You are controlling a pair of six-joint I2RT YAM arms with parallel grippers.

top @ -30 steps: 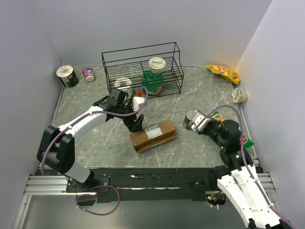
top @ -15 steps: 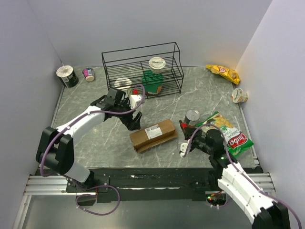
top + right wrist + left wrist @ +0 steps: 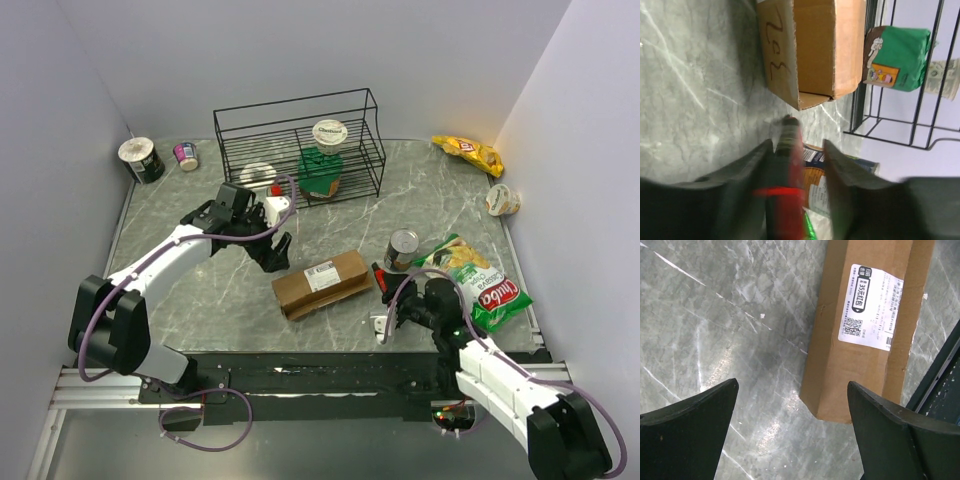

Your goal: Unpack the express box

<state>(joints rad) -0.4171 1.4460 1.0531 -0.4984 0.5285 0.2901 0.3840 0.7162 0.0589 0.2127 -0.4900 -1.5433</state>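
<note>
Brown express box (image 3: 322,283), white QR lbl (image 3: 871,306), handwritten no. (image 3: 776,52)

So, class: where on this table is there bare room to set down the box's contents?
Bare marble: between rack and yellow bag, behind the can; and front left, between left arm and box. Crowded: right of the box, where can, green bag and right fingers bunch.

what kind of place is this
Probably a robot test cell: a left arm and right arm mounted at a marble-look table, plain walls closing it in, and a box, rack and chip bag laid out like props.
</note>
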